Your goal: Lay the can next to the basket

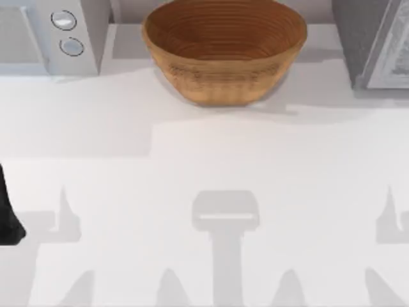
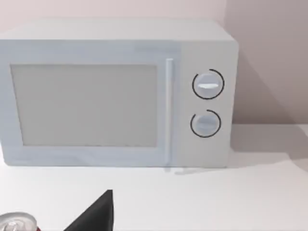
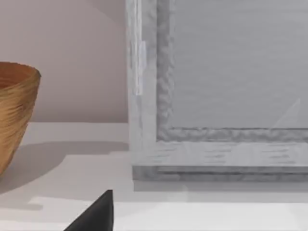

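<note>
Left wrist view shows the can (image 2: 17, 224) beside my left claw (image 2: 94, 215), ungrasped; basket (image 1: 223, 48) well apart; claw state untellable.

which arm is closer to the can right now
Left. The can sits at the edge of the left wrist view beside the left gripper's finger, facing the microwave. The right wrist faces the grey appliance, no can there.
</note>
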Action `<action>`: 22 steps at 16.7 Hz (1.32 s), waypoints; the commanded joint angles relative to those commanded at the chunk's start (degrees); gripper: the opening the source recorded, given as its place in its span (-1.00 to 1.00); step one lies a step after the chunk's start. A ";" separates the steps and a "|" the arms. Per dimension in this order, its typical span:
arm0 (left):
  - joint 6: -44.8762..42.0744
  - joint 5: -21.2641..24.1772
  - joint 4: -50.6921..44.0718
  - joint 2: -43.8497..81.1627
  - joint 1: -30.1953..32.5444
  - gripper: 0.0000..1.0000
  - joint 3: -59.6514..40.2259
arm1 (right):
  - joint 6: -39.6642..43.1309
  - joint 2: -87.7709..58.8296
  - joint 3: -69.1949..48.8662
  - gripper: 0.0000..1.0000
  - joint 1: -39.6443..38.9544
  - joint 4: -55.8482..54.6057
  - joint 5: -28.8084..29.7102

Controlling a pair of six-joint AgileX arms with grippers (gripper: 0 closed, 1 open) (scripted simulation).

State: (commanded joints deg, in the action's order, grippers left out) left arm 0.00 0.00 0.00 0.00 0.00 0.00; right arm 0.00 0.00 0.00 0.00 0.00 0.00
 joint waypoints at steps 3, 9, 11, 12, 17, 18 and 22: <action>-0.33 0.02 -0.36 0.56 0.05 1.00 -0.42 | 0.00 0.00 0.00 1.00 0.00 0.00 0.00; -9.08 -0.46 -10.10 15.64 -0.16 1.00 -11.15 | 0.00 0.00 0.00 1.00 0.00 0.00 0.00; -14.04 -1.01 -15.77 24.25 -0.82 1.00 -17.12 | 0.00 0.00 0.00 1.00 0.00 0.00 0.00; -16.76 -1.33 -18.92 28.98 -1.25 1.00 -20.39 | 0.00 0.00 0.00 1.00 0.00 0.00 0.00; -31.65 -3.23 -36.53 55.31 -4.35 1.00 -38.84 | 0.00 0.00 0.00 1.00 0.00 0.00 0.00; -34.71 -3.58 -40.18 60.81 -5.14 1.00 -42.87 | 0.00 0.00 0.00 1.00 0.00 0.00 0.00; -46.42 -4.43 -53.90 81.86 -8.83 1.00 -59.74 | 0.00 0.00 0.00 1.00 0.00 0.00 0.00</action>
State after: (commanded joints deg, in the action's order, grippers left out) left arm -46.42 -4.43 -53.90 81.86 -8.83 -59.74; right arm 0.00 0.00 0.00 0.00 0.00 0.00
